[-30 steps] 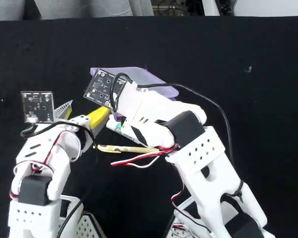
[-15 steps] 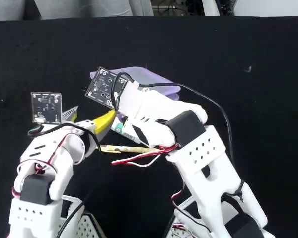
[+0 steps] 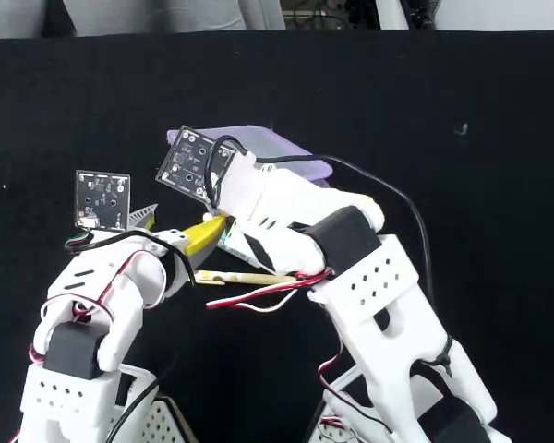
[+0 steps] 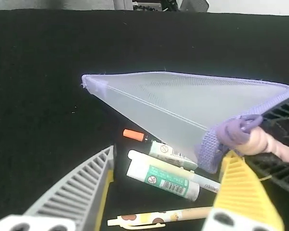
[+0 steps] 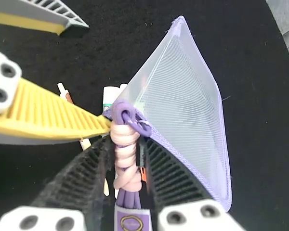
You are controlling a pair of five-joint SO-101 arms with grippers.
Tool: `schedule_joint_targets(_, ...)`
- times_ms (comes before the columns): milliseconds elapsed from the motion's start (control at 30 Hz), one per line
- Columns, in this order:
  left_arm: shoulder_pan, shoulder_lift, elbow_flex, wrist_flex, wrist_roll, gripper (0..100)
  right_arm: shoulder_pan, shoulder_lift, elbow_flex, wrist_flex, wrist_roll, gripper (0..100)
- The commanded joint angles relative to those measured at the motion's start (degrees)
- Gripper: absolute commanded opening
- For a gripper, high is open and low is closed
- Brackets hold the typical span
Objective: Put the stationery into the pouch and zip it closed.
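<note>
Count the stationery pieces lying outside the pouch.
5. An orange-tipped marker lies right beside the pouch, a white-and-green block, a thin white pen and a white-and-green tube lie next to the marker, and a cream pen lies past the tube. Others may be hidden under the pouch.

You have no word or number here that you can read. The thicker white tube (image 4: 164,179) carries a green-and-white label with a barcode towards one end and a small round red-ringed sign, but its print is too small to make out. The white-and-green block, near it on the side of the pouch (image 4: 183,101), bears a similar round sign and lines of tiny print, also unreadable. The cream pen (image 4: 159,217) shows small brown pictures and no letters. The purple tab (image 5: 130,222) bears a gold oval mark with no text in it.
</note>
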Motion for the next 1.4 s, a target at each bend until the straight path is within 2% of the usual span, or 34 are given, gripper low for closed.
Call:
schedule_joint_targets(0,0.7,-0.2,0.7,-3.8,-0.4,35,0.8,-2.2,-0.3,-0.7,0.1,1.1)
schedule_joint_targets(167,0.7,-0.1,7.2,-10.8,-0.7,35,0.8,-2.2,-0.3,-0.7,0.1,1.1)
schedule_joint_targets(433,0.6,-0.2,8.0,-11.8,-0.8,35,0.8,-2.2,-0.3,-0.6,0.1,1.1)
schedule_joint_targets(600,0.7,-0.1,11.5,-17.1,-0.8,34,0.8,-2.2,-0.3,-0.5,0.1,1.1)
schedule_joint_targets(900,0.7,-0.1,13.2,-21.2,-0.9,9,0.8,-2.2,-0.3,-0.5,0.1,1.1)
schedule_joint_targets(1067,0.7,-0.1,13.2,-21.4,-1.0,4,0.8,-2.3,-0.3,-0.4,0.1,1.1)
schedule_joint_targets(1233,0.7,-0.6,15.6,-24.5,-6.5,3,0.9,-2.4,-0.3,-0.3,0.1,1.1)
schedule_joint_targets(1367,0.2,-0.7,18.9,-27.7,-8.0,3,0.9,-2.3,-0.3,-0.3,0.1,1.1)
